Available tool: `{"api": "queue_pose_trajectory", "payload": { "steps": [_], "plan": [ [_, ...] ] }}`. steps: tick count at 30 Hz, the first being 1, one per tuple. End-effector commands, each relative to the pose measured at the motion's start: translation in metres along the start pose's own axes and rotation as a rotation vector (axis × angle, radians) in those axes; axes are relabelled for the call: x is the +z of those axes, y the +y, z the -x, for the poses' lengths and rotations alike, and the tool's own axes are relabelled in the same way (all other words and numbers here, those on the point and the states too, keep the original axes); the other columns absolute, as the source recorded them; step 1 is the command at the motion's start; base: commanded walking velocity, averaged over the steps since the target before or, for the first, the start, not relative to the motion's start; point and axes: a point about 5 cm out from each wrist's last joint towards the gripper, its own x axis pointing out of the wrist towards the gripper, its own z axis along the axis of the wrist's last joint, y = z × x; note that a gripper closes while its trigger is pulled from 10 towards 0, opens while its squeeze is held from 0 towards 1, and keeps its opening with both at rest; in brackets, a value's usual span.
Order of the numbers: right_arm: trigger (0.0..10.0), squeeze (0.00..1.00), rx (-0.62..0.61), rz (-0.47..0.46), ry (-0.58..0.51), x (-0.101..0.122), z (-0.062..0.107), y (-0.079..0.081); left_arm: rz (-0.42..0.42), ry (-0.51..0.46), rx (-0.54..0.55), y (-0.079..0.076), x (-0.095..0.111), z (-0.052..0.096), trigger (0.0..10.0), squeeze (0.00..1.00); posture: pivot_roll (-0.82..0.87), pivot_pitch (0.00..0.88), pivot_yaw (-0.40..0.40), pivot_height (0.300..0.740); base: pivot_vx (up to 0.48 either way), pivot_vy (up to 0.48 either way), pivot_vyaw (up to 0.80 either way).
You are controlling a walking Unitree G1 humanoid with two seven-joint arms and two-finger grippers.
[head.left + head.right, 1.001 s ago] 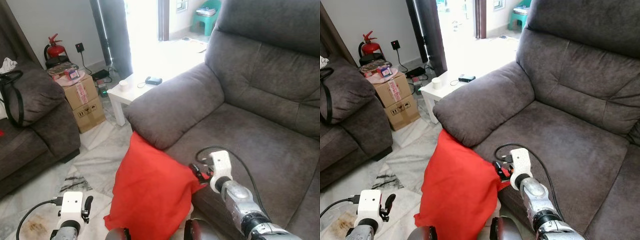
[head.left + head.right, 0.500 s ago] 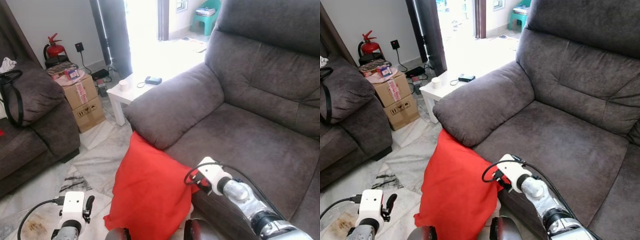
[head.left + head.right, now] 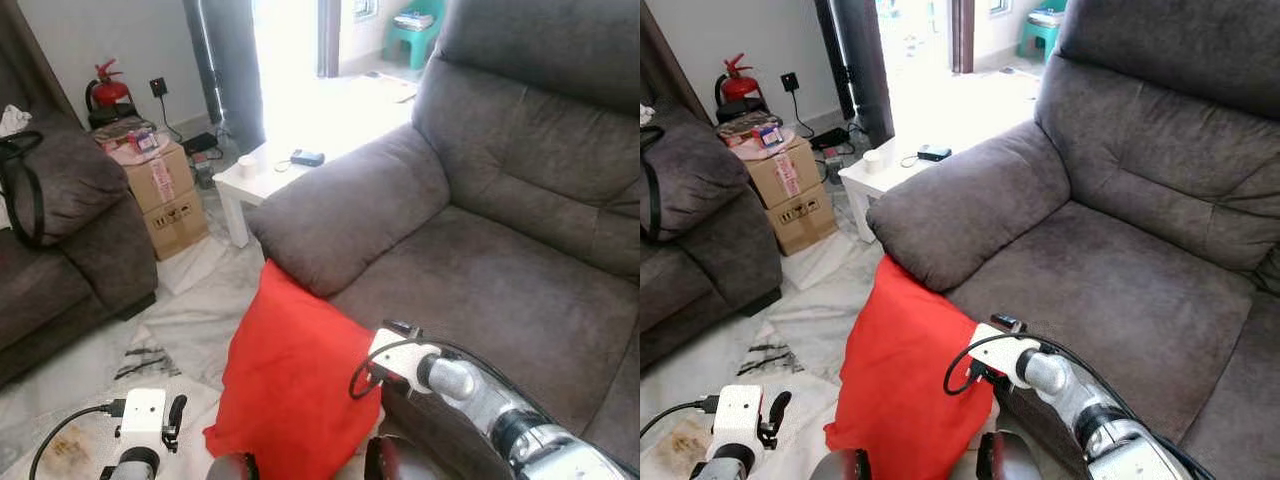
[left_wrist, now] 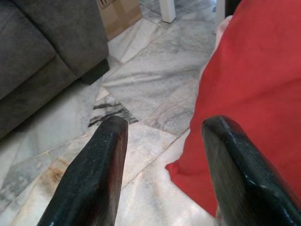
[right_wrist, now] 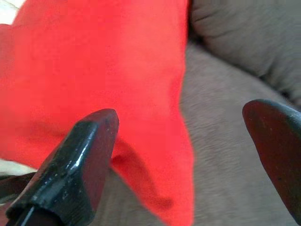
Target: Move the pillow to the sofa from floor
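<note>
Marble floor runs pale and veined under me, with grey sofas on either side. My right gripper is spread wide, one finger over the pillow's red cloth and the other over the brown-grey sofa front, its wrist reaching across to the pillow's upper right edge. My left gripper hangs low over the floor, fingers also apart, with the pillow's lower corner just beside one finger. Between them stands the pillow: plain bright red, soft and slightly creased, square, upright on the floor and leaning back against the front of the sofa, its top corner tucked under the sofa's rounded armrest. Beyond the armrest a small white table carries a dark device and a white cup, then a cardboard box with items on top, and a red fire extinguisher by the far wall.
</note>
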Motion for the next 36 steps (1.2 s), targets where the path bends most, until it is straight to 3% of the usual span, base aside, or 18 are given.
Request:
{"api": "queue_pose_trajectory", "payload": {
  "steps": [1,9,15,19,24,28,36],
  "plan": [
    [10.0,0.0,-0.005,0.024,0.003,0.006,-0.003,-0.003,-0.007,-0.011,-0.018,-0.002,0.002,0.001,10.0,0.0,0.03,0.046,-0.02,0.619,0.0,0.0,0.0],
    [10.0,0.0,-0.022,0.012,0.016,0.013,-0.008,-0.003,-0.018,-0.022,-0.008,0.005,0.007,-0.001,10.0,0.0,0.06,0.038,-0.013,0.619,0.0,0.0,0.0],
    [10.0,0.0,-0.055,-0.068,0.021,0.012,-0.008,-0.005,-0.032,-0.055,-0.012,0.009,0.019,-0.009,10.0,0.0,0.08,0.033,-0.013,0.619,0.0,0.0,0.0],
    [10.0,0.0,-0.081,-0.141,0.026,0.011,-0.008,-0.007,-0.024,-0.079,-0.019,0.004,0.025,-0.012,10.0,0.0,0.08,0.048,-0.019,0.619,0.0,0.0,0.0],
    [10.0,0.0,-0.081,-0.163,0.033,0.006,-0.006,-0.005,-0.013,-0.083,-0.026,-0.002,0.026,-0.01,10.0,0.0,0.06,0.046,-0.013,0.619,0.0,0.0,0.0],
    [10.0,0.0,-0.088,-0.162,0.046,0.005,-0.006,-0.007,-0.017,-0.07,-0.039,-0.004,0.028,-0.018,10.0,0.0,0.05,0.052,-0.021,0.619,0.0,0.0,0.0],
    [10.0,0.0,-0.14,-0.218,0.058,0.001,-0.002,-0.019,0.014,-0.169,0.014,0.0,0.055,-0.028,10.0,0.0,0.04,0.058,-0.024,0.619,0.0,0.0,0.0]
  ]
}}
